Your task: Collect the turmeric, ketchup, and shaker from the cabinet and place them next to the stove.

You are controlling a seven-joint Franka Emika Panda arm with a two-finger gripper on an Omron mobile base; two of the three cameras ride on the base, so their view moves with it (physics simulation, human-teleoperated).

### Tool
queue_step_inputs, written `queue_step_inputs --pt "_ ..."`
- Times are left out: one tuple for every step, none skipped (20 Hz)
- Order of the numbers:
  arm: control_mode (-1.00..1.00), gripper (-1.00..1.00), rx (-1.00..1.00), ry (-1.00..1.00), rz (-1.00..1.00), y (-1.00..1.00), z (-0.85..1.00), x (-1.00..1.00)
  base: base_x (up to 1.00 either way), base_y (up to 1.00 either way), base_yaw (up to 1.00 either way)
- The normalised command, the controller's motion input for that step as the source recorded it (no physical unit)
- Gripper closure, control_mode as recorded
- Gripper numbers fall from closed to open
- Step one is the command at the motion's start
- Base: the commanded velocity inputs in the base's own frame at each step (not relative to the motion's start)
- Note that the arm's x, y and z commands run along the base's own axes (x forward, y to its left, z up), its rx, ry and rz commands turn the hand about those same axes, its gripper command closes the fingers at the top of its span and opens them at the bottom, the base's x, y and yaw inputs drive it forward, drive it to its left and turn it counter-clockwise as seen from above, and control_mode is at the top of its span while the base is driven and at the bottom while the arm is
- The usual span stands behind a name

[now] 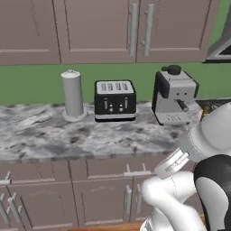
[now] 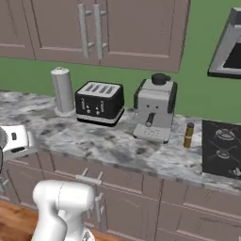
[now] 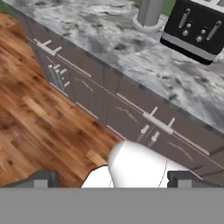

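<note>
We see the turmeric upright on the marble counter, just left of the stove; it looks light, rigid and smooth, best gripped mid-body. Our jaws stand wide and empty, high over the wood floor; toaster and coffee machine sit farther left.

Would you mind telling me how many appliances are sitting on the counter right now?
2: a black toaster beside the paper towel roll, and a grey coffee machine to its right, nearer the stove. Others may be out of frame.
</note>
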Motion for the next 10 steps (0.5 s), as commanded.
queue_step_inputs --pt "1.0 -1.0 0.0 0.0 0.0 0.0 0.0 0.0 0.0 0.86 0.51" --pt "1.0 -1.0 0.0 0.0 0.0 0.0 0.0 0.0 0.0 0.84 0.52" --pt "1.0 -1.0 0.0 0.0 0.0 0.0 0.0 0.0 0.0 0.82 0.52" --pt "1.0 -1.0 0.0 0.0 0.0 0.0 0.0 0.0 0.0 0.81 0.52" --pt "1.0 -1.0 0.0 0.0 0.0 0.0 0.0 0.0 0.0 0.79 0.53" --pt "1.0 -1.0 0.0 0.0 0.0 0.0 0.0 0.0 0.0 0.76 0.54" --pt "1.0 -1.0 0.0 0.0 0.0 0.0 0.0 0.0 0.0 0.74 0.55" --pt "1.0 -1.0 0.0 0.0 0.0 0.0 0.0 0.0 0.0 0.72 0.56" --pt "1.0 -1.0 0.0 0.0 0.0 0.0 0.0 0.0 0.0 0.71 0.56" --pt "1.0 -1.0 0.0 0.0 0.0 0.0 0.0 0.0 0.0 0.7 0.56"
